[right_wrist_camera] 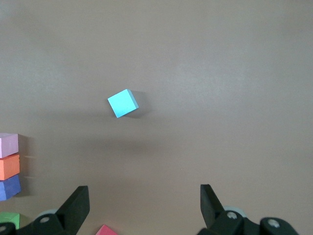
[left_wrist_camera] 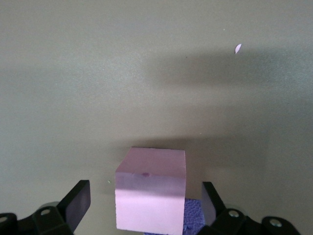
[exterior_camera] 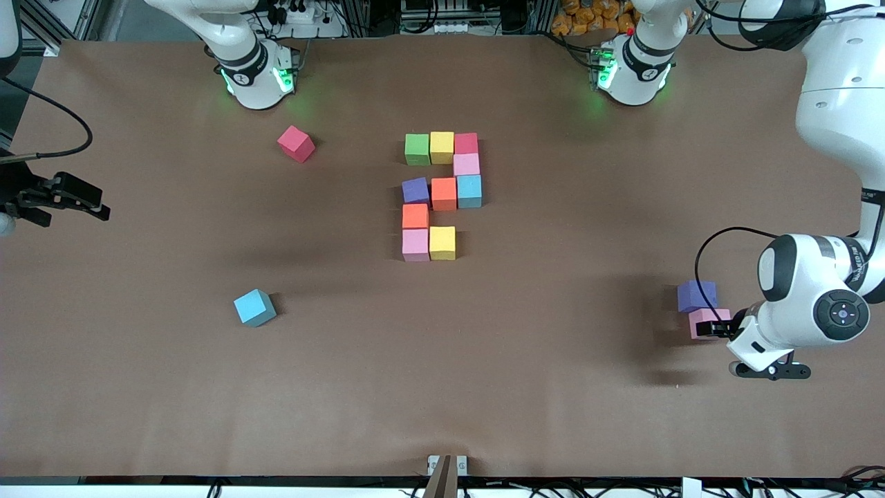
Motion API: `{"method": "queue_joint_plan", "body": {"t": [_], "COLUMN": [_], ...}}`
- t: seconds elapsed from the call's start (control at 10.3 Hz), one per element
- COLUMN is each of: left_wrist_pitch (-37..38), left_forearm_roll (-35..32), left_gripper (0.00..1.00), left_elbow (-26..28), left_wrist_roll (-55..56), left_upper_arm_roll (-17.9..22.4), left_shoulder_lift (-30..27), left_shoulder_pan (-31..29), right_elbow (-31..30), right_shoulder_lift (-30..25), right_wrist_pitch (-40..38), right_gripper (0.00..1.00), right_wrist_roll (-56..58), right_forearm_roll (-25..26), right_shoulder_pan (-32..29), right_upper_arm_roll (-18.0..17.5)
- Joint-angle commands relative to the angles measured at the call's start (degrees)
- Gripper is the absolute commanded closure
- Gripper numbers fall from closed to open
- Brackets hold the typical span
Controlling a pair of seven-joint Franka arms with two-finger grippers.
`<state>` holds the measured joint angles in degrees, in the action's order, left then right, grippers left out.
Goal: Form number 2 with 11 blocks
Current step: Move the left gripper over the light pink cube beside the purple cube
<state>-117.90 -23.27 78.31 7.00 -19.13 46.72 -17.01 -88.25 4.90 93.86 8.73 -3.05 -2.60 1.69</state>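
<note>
The number 2 (exterior_camera: 441, 196) sits mid-table with 10 blocks placed: green, yellow and red across its row nearest the robots' bases, pink under the red, then purple, orange and blue, an orange below the purple, and pink and yellow in the row nearest the front camera. That last row lacks its 3rd cube, the open spot just beside the yellow block (exterior_camera: 442, 243) toward the left arm's end.

The likely step is fetching that 11th cube. The left gripper (exterior_camera: 712, 328) is down at the pink block (exterior_camera: 706, 319), which lies toward the left arm's end, touching a purple block (exterior_camera: 696, 295). In the left wrist view the fingers (left_wrist_camera: 78, 200) stand spread on either side of the pink block (left_wrist_camera: 150, 195), not yet pinching it.

To do this well, I would centre the cube between the pads, close squarely on its flat faces, and lift straight up so the purple neighbour is not dragged along. Foam gives, so a light squeeze should do.

The right gripper (right_wrist_camera: 144, 205) waits with fingers spread, up over the table at the right arm's end, with a loose blue block (exterior_camera: 254, 308) and a loose red block (exterior_camera: 296, 143) on that side.
</note>
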Motion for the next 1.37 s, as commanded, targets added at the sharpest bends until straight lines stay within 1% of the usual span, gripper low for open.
{"method": "queue_joint_plan", "body": {"t": [0.0,1.27], "left_wrist_pitch": [-1.54,-2.25], "left_forearm_roll": [-1.16,-2.30], "left_gripper": [0.00,0.00], "left_elbow": [1.31,4.21], "left_wrist_roll": [1.35,0.30], "left_upper_arm_roll": [-0.21,-0.21], "left_shoulder_lift": [-0.31,0.04], "left_shoulder_pan": [-0.21,-1.09], "right_elbow": [1.06,1.06], "right_shoulder_lift": [0.63,0.81], "right_wrist_pitch": [-0.17,0.45], "right_gripper": [0.00,0.00], "right_wrist_roll": [0.85,1.20], "right_forearm_roll": [-0.64,-0.64], "right_shoulder_pan": [-0.65,-0.83], "right_upper_arm_roll": [-0.46,-0.46]}}
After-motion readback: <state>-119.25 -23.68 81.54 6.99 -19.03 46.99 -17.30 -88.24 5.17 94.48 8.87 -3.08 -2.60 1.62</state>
